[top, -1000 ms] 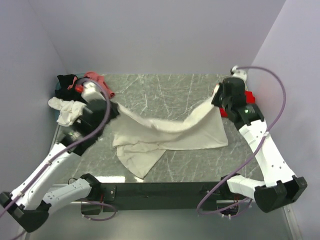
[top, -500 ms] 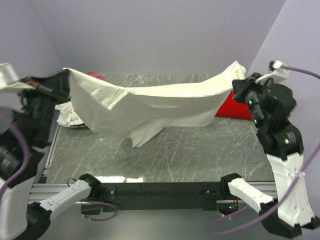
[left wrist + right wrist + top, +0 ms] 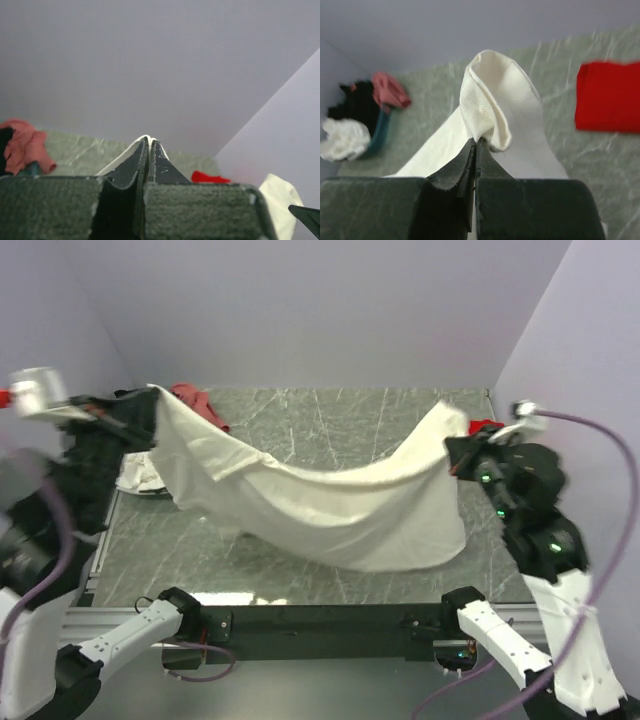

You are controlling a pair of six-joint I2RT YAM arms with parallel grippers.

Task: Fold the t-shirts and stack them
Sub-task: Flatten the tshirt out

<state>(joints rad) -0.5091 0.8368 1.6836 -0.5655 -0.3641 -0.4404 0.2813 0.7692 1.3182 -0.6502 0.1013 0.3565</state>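
Cream cloth hangs across the middle of the top external view. A large, soft, off-white cream t-shirt point(image 3: 330, 515) is held in the air between both arms and sags in the middle. Whether its lowest fold touches the grey-green marbled table point(image 3: 330, 415) cannot be told. One corner is pinched in the closed left claw point(image 3: 140, 420), the other in the closed right claw point(image 3: 457, 452). The left arm is blurred. A bright red t-shirt point(image 3: 486, 425) is almost wholly hidden behind the right arm. Half a second earlier far more of it was seen, and the cream t-shirt was held higher and tauter. A crumpled pink t-shirt point(image 3: 195, 400) is partly covered by the raised corner, and a rumpled white t-shirt point(image 3: 135, 478) by the left arm.

In the left wrist view, only a thin cream edge is seen between the shut fingers. The far corner is cut off at the lower right.

In the right wrist view, a folded cream corner is gripped and stands just above the fingertips. The red t-shirt lies flat, well apart, cut off at the right edge. A bunched black t-shirt point(image 3: 357, 102) is blurred beside the pink and white ones.
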